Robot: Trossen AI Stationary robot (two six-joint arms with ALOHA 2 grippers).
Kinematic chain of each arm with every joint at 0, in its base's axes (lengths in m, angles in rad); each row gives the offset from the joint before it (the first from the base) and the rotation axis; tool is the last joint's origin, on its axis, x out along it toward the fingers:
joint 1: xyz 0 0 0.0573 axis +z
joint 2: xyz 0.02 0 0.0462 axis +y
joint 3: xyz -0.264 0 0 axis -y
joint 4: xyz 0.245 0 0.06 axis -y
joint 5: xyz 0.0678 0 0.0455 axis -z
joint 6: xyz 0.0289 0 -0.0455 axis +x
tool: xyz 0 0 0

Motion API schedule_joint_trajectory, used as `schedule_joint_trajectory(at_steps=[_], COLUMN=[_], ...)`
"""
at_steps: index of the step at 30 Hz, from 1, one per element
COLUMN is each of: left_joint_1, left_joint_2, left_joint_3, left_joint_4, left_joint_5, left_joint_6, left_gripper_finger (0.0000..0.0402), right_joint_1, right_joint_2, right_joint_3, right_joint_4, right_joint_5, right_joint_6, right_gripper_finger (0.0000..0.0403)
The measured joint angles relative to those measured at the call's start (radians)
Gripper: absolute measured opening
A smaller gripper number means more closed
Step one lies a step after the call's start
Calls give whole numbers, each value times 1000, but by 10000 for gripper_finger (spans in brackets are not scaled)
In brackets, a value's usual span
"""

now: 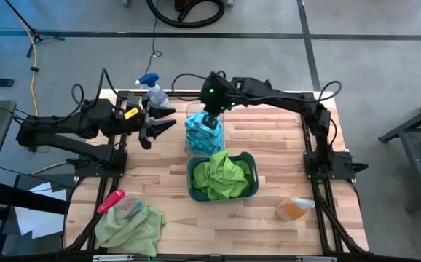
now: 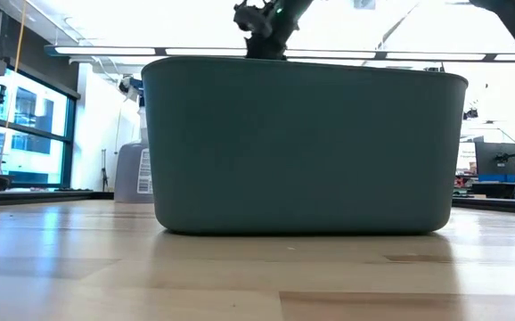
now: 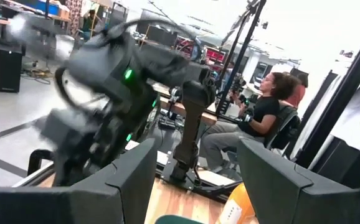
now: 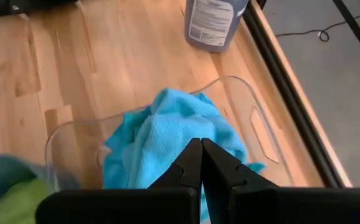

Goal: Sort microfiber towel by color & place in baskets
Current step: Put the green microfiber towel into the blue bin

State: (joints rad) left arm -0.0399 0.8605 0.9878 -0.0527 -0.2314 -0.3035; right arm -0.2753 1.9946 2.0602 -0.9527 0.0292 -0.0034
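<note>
Turquoise microfiber towels (image 1: 205,137) (image 4: 167,140) fill the clear narrow basket (image 1: 189,145) (image 4: 255,134) at the table's middle. Lime green towels (image 1: 223,176) lie heaped in the dark teal basket (image 1: 193,185) (image 2: 302,152) just nearer. One more green towel (image 1: 132,225) lies flat on the table at the near left. My right gripper (image 1: 210,120) (image 4: 200,149) hangs shut above the turquoise pile, slanting down, with nothing between its fingers. My left gripper (image 1: 154,125) (image 3: 195,186) stands open and level left of the clear basket, holding nothing.
A spray bottle with a blue trigger (image 1: 152,91) (image 4: 214,22) stands at the far edge left of the clear basket. A clear spray bottle with a pink-red trigger (image 1: 112,200) lies on the loose green towel. An orange object (image 1: 295,208) lies at the near right. People sit beyond the table.
</note>
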Motion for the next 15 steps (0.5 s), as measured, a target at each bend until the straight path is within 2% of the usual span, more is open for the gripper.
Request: schedule_joint_trajectory(at_steps=[3, 6, 10, 15], left_joint_1=[-1, -1, -2, -2], left_joint_2=[-5, -4, 0, 9], left_joint_3=[0, 0, 0, 0], left_joint_4=[-11, -15, -15, -10], left_joint_5=[10, 42, 48, 41], left_joint_6=[0, 0, 1, 1], left_gripper_finger=[211, 211, 211, 211], right_joint_1=[0, 7, 29, 97], right_joint_2=[-77, -197, -446, -815], right_joint_3=[-52, -182, -479, -876], right_joint_4=[-27, -21, 94, 306], right_joint_5=[-1, -1, 22, 23], right_joint_6=[-24, -19, 39, 214], right_gripper_finger=[0, 0, 0, 0])
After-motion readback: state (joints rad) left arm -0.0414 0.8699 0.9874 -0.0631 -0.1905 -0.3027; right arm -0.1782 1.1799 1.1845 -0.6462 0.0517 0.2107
